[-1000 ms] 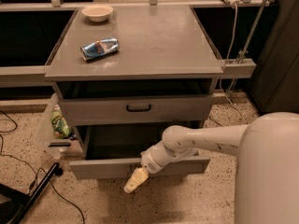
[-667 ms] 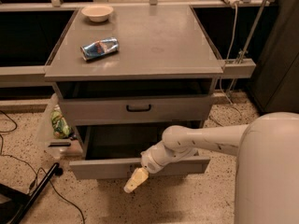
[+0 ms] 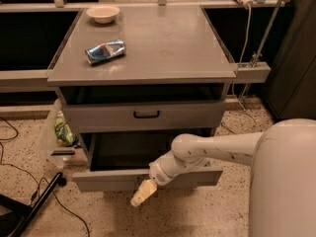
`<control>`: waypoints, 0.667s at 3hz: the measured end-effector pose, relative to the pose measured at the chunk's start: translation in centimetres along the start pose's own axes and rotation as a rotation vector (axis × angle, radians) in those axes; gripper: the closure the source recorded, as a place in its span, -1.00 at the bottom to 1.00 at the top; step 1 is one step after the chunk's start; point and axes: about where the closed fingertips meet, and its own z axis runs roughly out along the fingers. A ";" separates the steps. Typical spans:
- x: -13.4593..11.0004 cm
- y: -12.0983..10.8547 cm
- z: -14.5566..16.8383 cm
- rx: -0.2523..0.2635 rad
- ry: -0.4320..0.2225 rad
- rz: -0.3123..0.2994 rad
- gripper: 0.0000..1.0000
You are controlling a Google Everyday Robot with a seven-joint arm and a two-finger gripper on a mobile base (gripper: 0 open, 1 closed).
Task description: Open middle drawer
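The grey cabinet [image 3: 143, 75] has its middle drawer [image 3: 108, 179] pulled out, with the dark inside showing behind its low front panel. Its small black handle is hidden behind my wrist. Above it, the taller-fronted top drawer [image 3: 98, 117] with a wide black handle [image 3: 146, 114] stands only slightly out. My gripper [image 3: 140, 195] hangs just in front of and below the middle drawer's front panel, near its centre, pointing down and to the left. Its cream fingers [image 3: 145, 190] are wide open and hold nothing. The lowest drawer is hidden.
A bowl [image 3: 102, 13] and a crushed blue can [image 3: 105, 51] lie on the cabinet top. A clear bin with a green snack bag [image 3: 62, 131] hangs at the cabinet's left side. Cables and a black stand [image 3: 34, 204] lie on the floor at left. My white body [image 3: 286, 181] fills the right.
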 end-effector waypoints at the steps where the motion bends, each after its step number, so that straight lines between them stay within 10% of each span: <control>1: 2.1 2.4 -2.0 0.009 -0.007 0.093 -1.00; 2: 1.9 2.5 -2.3 0.008 -0.007 0.093 -1.00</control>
